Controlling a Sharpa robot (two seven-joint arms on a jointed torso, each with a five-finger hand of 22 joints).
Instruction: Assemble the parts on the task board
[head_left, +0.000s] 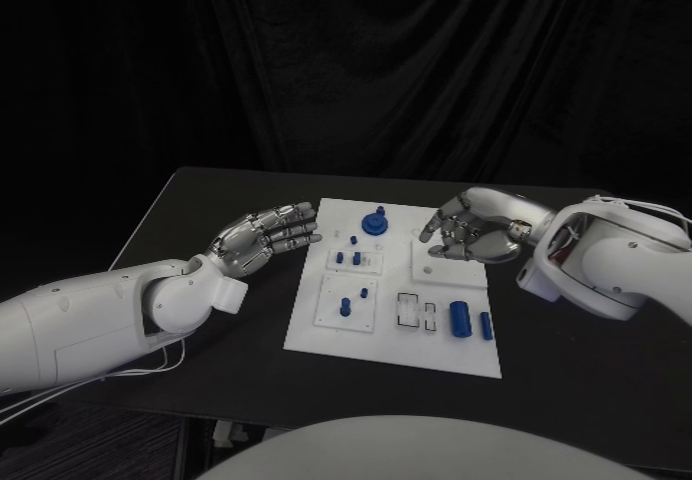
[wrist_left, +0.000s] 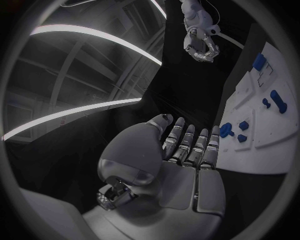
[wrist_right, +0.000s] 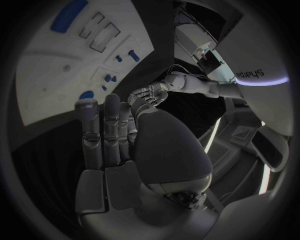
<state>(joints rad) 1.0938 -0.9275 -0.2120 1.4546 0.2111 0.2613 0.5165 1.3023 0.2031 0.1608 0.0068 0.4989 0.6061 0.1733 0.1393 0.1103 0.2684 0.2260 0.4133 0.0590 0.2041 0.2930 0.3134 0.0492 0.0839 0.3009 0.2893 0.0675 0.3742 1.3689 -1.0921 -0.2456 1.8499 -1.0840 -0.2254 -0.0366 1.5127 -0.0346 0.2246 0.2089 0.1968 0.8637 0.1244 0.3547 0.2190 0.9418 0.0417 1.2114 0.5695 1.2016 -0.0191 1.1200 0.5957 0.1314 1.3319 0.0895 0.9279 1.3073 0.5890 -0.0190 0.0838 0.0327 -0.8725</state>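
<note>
The white task board (head_left: 389, 345) lies in the middle of the black table. A blue round knob (head_left: 376, 222) stands near its far edge, and small blue pegs (head_left: 348, 258) stand just nearer. A large blue cylinder (head_left: 460, 317) and a slimmer one (head_left: 486, 325) lie at its near right. My left hand (head_left: 267, 238) hovers off the board's left edge, fingers straight, holding nothing. Over the far right corner, my right hand (head_left: 469, 232) is also empty. The left wrist view shows the left hand (wrist_left: 181, 155) beside the board (wrist_left: 275, 135). The right hand (wrist_right: 119, 135) has its fingers bent.
More small blue pegs (head_left: 346, 305) stand on the board's left half, beside empty rectangular slots (head_left: 418, 312). Bare black table (head_left: 202, 210) lies to the board's left and right, with its near edge just below the board. A dark curtain hangs behind.
</note>
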